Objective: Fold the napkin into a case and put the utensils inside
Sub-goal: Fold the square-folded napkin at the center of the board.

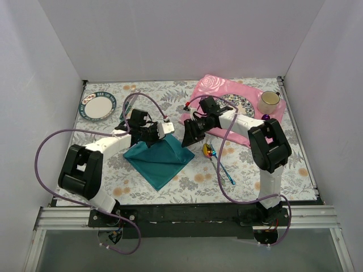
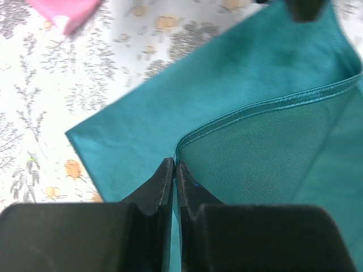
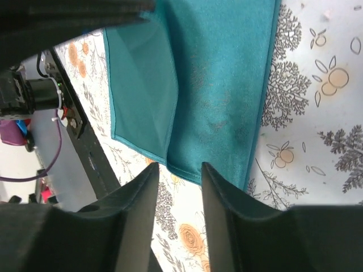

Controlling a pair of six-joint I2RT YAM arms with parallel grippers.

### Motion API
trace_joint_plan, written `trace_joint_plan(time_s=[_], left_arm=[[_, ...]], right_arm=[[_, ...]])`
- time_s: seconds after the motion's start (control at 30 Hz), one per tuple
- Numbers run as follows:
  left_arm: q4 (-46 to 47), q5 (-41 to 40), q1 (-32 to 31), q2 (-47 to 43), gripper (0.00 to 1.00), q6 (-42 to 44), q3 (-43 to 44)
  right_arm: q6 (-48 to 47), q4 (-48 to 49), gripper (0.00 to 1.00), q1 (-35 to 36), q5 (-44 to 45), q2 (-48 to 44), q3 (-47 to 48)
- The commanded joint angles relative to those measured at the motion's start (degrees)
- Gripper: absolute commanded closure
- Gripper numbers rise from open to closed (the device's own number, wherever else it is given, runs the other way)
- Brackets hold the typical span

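Left gripper (image 2: pixel 173 170): jaws together, clamped on a hemmed edge of the napkin (image 1: pixel 160 160); that part was lifted off the table (image 1: pixel 255 170).
Right gripper (image 3: pixel 178 170): fingers apart, nothing between them; sat over the napkin's edge, contact could not be told.
Napkin: teal, partly folded, one layer over another; lay front-centre between the arms, raised to a peak at the left gripper.
Utensils (image 1: pixel 211 151): on the table just right of the napkin, apart from it; the two pieces were hard to tell apart.
Placemat (image 1: pixel 212 90): pink, far right, behind the right arm.
Plate (image 1: pixel 97 106): far left corner.
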Motion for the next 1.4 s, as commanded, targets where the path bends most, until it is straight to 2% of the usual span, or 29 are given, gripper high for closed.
trace_joint_plan(time_s=[0.0, 0.07, 0.2, 0.47, 1.37], left_arm=[[4.2, 2.3, 1.6, 2.8, 1.0, -1.7, 4.2], [5.6, 0.6, 2.0, 4.4, 1.0, -2.7, 4.4], [10.7, -1.3, 2.7, 5.4, 1.0, -5.1, 3.6], [14.3, -3.3, 4.6, 8.2, 1.0, -7.7, 5.0], [13.2, -3.4, 5.3, 12.4, 0.98, -5.2, 8.2]], right_arm=[[0.6, 2.0, 0.6, -0.6, -1.2, -4.3, -1.3], [0.7, 2.3, 0.66, -0.5, -1.4, -4.7, -2.0], [1.3, 3.0, 0.71, -0.5, -2.0, -5.1, -2.9], [2.1, 3.5, 0.72, -0.5, -3.1, -4.5, -3.2], [3.5, 4.6, 0.78, -0.3, -3.1, -0.7, -4.4]])
